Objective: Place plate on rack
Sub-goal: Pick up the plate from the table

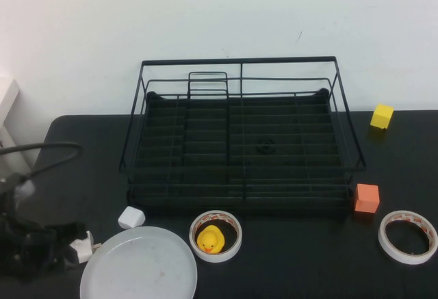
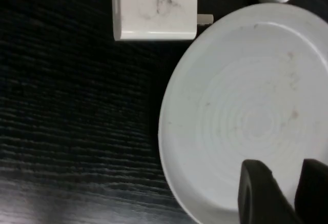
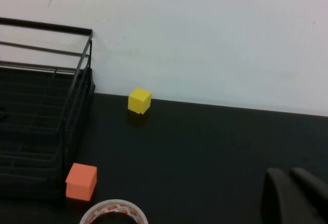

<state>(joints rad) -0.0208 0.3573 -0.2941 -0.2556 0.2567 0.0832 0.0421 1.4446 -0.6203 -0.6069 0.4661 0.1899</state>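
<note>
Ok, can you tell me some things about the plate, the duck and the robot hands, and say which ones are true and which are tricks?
1. The plate is already in the rack. False: it lies on the table in front of the rack, which holds nothing.
2. The yellow duck sits inside a ring of tape. True.
3. The left gripper hangs over the plate's edge. True; its jaws are slightly apart.
4. The right gripper holds the orange cube. False: it is shut on nothing, and the cube sits beside the rack.
5. The yellow cube is near the wall. True.
</note>
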